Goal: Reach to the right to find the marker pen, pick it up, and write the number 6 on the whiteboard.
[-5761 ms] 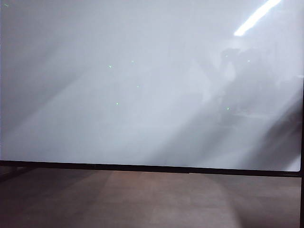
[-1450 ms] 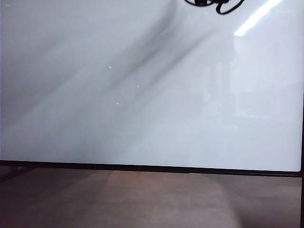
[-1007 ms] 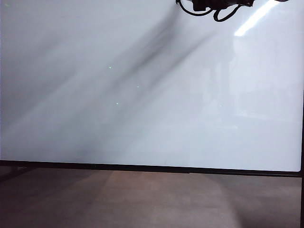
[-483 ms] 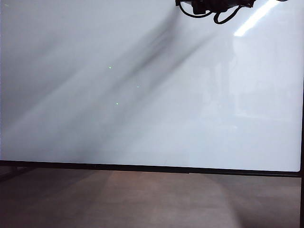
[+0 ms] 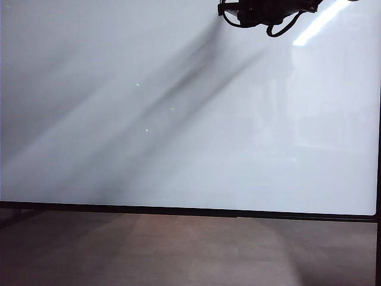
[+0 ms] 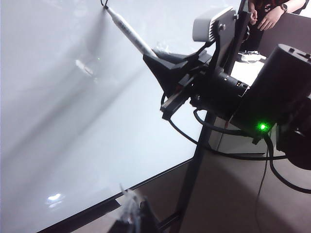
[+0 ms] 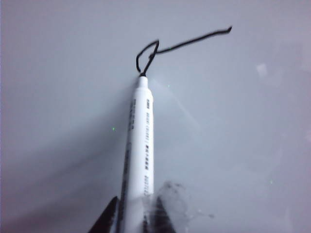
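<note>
Right gripper (image 7: 130,213) at exterior view's top right, jaws pinching slim white marker pen (image 7: 138,145), tip touching big glossy whiteboard (image 7: 58,73) beside thin black line (image 7: 165,48). Left gripper (image 6: 132,219) idle, jaws shut.

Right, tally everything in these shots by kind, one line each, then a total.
Whiteboard: 1
Marker pen, held in the right gripper, tip on the board: 1
Hand-drawn black line, an unfinished figure: 1
Grippers, right plus left gripper idle: 2
Total: 5
</note>
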### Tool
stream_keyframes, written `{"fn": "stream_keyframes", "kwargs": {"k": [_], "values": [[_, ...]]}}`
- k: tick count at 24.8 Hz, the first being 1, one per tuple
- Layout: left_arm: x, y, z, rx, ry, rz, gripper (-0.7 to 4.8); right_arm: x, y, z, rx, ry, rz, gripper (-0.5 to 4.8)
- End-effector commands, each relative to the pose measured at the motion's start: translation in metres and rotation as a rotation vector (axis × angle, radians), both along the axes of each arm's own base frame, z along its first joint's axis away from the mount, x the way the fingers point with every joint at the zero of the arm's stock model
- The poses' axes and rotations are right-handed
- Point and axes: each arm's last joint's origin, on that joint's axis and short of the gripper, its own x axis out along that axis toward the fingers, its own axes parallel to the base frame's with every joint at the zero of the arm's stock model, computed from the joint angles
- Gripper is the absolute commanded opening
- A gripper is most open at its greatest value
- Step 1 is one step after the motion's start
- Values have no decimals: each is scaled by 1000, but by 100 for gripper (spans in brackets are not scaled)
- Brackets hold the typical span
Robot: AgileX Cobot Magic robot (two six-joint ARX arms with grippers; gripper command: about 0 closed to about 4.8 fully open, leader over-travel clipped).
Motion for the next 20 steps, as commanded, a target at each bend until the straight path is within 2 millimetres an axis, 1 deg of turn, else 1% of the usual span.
{"fn": "stream_keyframes", "kwargs": {"k": [1, 10, 18, 20], "values": [[-1, 0, 3, -8, -19, -1, -5, 1, -1, -4, 0, 60, -32, -1], [-1, 0, 3, -8, -19, -1, -5, 3, -1, -18, -10, 207, -25, -1], [-1, 0, 3, -8, -19, -1, -5, 3, 0, -26, -28, 291, -27, -1], [-1, 0, 3, -8, -19, -1, -5, 3, -1, -26, -28, 290, -26, -1]]}}
